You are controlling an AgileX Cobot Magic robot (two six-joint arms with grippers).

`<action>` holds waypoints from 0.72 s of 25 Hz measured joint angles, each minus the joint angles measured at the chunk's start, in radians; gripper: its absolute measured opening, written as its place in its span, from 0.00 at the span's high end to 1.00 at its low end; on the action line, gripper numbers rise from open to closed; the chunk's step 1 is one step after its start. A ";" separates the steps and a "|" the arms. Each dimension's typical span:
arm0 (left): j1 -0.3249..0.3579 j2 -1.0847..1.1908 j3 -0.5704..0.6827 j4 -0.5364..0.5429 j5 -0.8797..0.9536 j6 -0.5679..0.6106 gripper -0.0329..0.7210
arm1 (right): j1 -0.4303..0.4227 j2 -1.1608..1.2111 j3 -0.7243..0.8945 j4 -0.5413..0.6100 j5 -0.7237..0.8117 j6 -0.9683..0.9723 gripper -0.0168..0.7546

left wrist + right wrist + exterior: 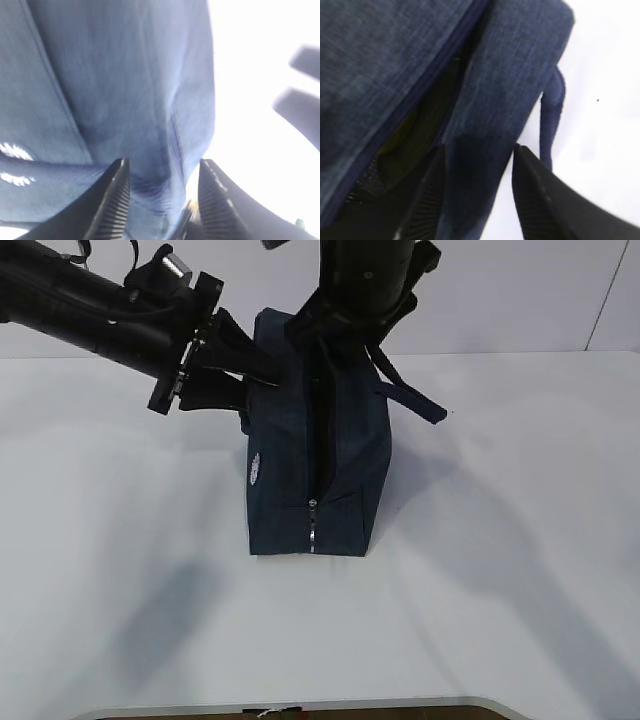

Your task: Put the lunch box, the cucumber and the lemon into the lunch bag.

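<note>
The dark navy lunch bag stands upright in the middle of the white table, and its zipper is closed only near the bottom. My left gripper reaches in from the left at the bag's top edge. It is open, and bag fabric lies loose between its ribbed fingers. My right gripper comes down from above and is open astride the right flap. A gap shows beside its right finger. The bag's mouth is dark inside. The lunch box, cucumber and lemon are out of view.
A loop handle sticks out to the right of the bag. A small pale label marks the bag's left side. The white table spreads on all sides, and its front edge runs along the bottom.
</note>
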 joint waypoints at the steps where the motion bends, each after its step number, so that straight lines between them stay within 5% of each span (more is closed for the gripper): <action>1: 0.007 0.000 0.000 0.000 0.005 0.000 0.53 | 0.000 -0.015 0.000 0.001 0.000 0.000 0.51; 11: 0.085 -0.030 -0.008 -0.018 0.039 0.000 0.53 | 0.000 -0.190 0.000 0.132 0.000 0.000 0.51; 18: 0.091 -0.149 -0.008 0.269 0.058 -0.071 0.54 | 0.000 -0.355 0.077 0.260 0.003 -0.009 0.51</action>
